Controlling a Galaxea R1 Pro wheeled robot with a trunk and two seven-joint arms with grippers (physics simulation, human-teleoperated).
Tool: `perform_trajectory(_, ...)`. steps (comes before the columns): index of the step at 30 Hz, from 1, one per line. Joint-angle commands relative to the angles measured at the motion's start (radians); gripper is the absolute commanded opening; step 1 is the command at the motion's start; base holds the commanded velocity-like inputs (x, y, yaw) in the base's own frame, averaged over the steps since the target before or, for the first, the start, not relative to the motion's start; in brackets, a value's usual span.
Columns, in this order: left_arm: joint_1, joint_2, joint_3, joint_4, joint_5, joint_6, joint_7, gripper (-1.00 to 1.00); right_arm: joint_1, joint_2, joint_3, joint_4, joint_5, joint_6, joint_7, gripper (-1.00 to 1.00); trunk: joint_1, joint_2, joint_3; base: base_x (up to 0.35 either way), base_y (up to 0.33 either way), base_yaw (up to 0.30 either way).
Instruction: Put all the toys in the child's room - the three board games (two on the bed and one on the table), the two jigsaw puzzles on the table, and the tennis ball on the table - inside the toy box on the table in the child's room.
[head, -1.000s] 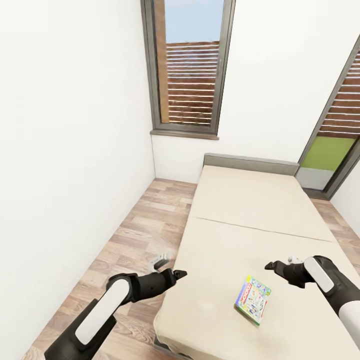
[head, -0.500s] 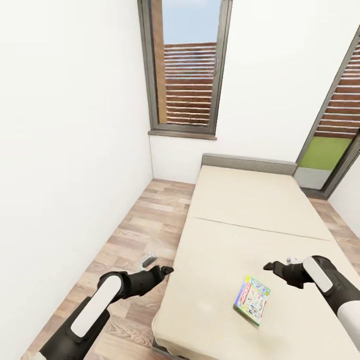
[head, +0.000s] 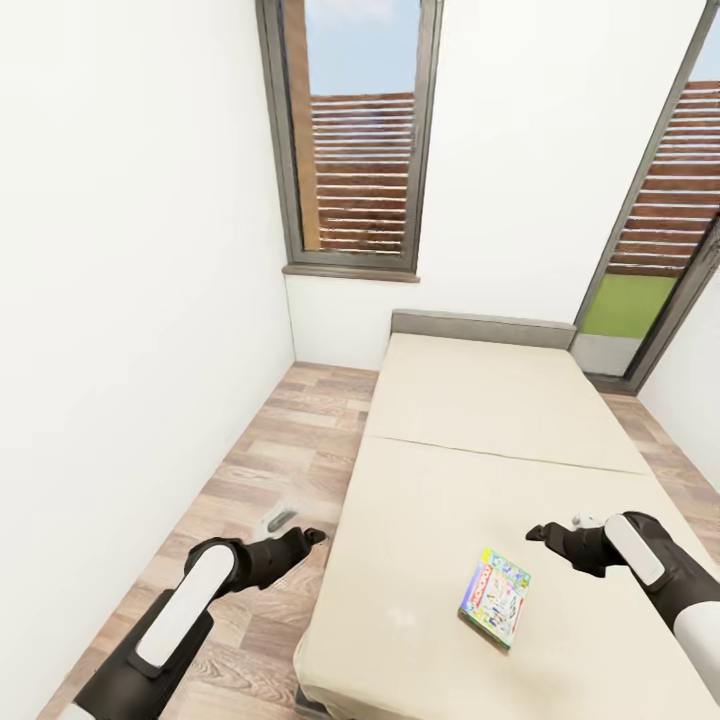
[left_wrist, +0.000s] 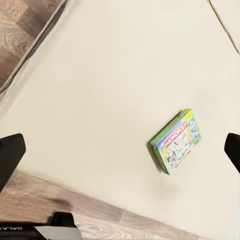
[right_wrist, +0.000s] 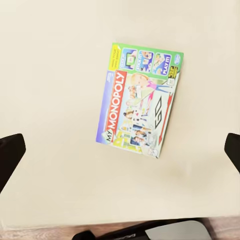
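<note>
One board game (head: 494, 596), a flat green-edged box lettered MY MONOPOLY, lies flat on the bed's (head: 470, 400) beige mattress near its foot. In the right wrist view the board game (right_wrist: 140, 114) lies face up below my open right gripper (right_wrist: 120, 152). In the head view my right gripper (head: 540, 532) hovers just right of the box and above it. My left gripper (head: 305, 538) hangs open over the floor beside the bed's left edge, and from there the board game (left_wrist: 177, 141) shows farther off on the mattress. The table, toy box, jigsaw puzzles and tennis ball are out of view.
A white wall (head: 130, 300) runs close along the left. A strip of wood-plank floor (head: 290, 450) lies between it and the bed. A tall window (head: 355, 140) stands behind the bed's head, and a glass door (head: 660, 250) at the far right.
The camera has shifted a little. My left arm has drawn back to the left, from the mattress corner to over the floor. The right gripper and the board game have stayed put.
</note>
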Motion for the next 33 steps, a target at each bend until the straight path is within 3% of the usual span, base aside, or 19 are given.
perform_trajectory(1, 0.001, 0.000, 0.020, -0.001, 0.012, -0.002, 0.013, 1.00, 0.000, 0.000, 0.007, -0.001, -0.010, -0.001, -0.008, 1.00, 0.004, -0.008, -0.004, 0.000, 0.000, -0.042)
perform_trajectory(6, 0.013, 0.000, 0.083, -0.008, 0.009, -0.004, 0.016, 1.00, 0.003, 0.001, 0.008, -0.001, -0.008, -0.009, -0.005, 1.00, 0.023, -0.043, -0.019, 0.000, 0.000, -0.027)
perform_trajectory(11, 0.021, 0.002, 0.107, -0.013, 0.005, -0.004, 0.017, 1.00, 0.006, 0.001, 0.010, 0.000, -0.009, -0.012, 0.005, 1.00, 0.042, -0.078, -0.034, 0.000, 0.000, -0.013)
perform_trajectory(22, 0.029, 0.009, 0.131, -0.007, 0.003, -0.003, 0.013, 1.00, 0.004, 0.001, 0.011, -0.005, -0.007, -0.005, 0.072, 1.00, 0.085, -0.155, -0.067, 0.000, 0.000, -0.015)
perform_trajectory(33, 0.027, 0.014, 0.139, 0.008, 0.009, 0.006, 0.011, 1.00, 0.009, -0.003, 0.008, -0.054, -0.006, 0.001, 0.091, 1.00, 0.127, -0.232, -0.096, 0.000, 0.000, -0.062)
